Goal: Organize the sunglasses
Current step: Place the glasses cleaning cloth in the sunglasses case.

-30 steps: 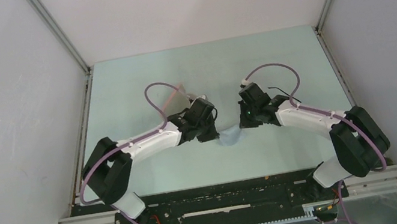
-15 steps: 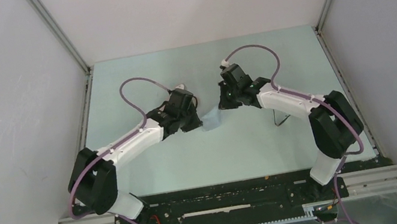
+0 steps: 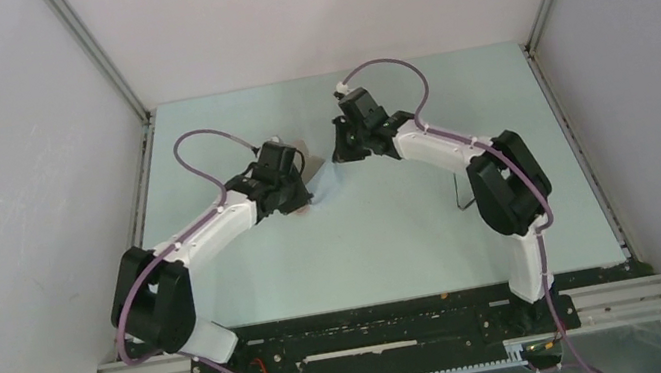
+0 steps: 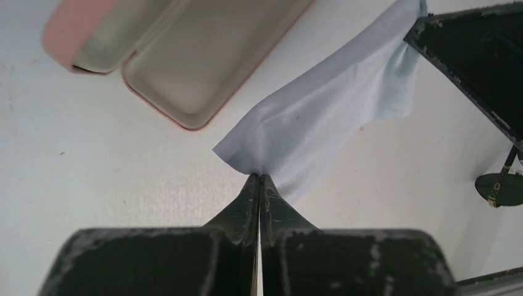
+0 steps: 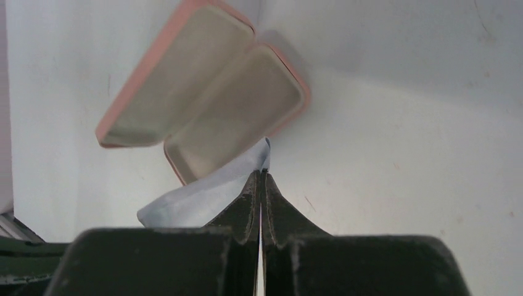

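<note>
A small grey-blue cloth (image 3: 327, 181) hangs stretched between my two grippers above the table. My left gripper (image 4: 259, 177) is shut on one corner of the cloth (image 4: 327, 117). My right gripper (image 5: 262, 174) is shut on the opposite corner of the cloth (image 5: 197, 197). The salmon-pink case (image 5: 210, 98) lies open just beyond the cloth and also shows in the left wrist view (image 4: 185, 55). The black sunglasses (image 3: 461, 195) lie on the table to the right, beside the right arm. A part of them shows in the left wrist view (image 4: 498, 189).
The pale green table (image 3: 397, 246) is walled by white panels on the left, back and right. A metal rail (image 3: 383, 340) runs along the near edge by the arm bases.
Both grippers have carried the cloth from the near middle of the table toward the far left, up to the open case. The sunglasses have stayed on the right.
</note>
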Controlling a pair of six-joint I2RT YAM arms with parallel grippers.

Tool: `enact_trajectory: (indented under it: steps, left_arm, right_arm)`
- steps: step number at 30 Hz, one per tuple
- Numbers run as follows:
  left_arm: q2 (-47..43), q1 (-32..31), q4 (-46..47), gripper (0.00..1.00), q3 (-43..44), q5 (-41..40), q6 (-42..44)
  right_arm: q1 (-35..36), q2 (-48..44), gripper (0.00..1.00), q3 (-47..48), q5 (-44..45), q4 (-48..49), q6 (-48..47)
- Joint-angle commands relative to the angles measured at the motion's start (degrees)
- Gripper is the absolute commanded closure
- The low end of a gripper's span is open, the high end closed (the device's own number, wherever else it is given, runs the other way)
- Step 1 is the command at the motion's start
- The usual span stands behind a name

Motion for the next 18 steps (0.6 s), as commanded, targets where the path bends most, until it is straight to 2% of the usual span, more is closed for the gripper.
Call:
enact_trajectory:
  steps: [1,18]
  left_arm:
    - [1.01,1.68,0.1,1.0,0.98,-1.03,1.78]
    - [7.04,5.1,2.64,1.0,2.5,-4.43,2.41]
  right_arm:
    - [0.65,4.2,1.0,6.72,-1.55,1.52,-1.84]
    - [0.75,19.06,1.0,22.99,-4.59,0.0,-3.84]
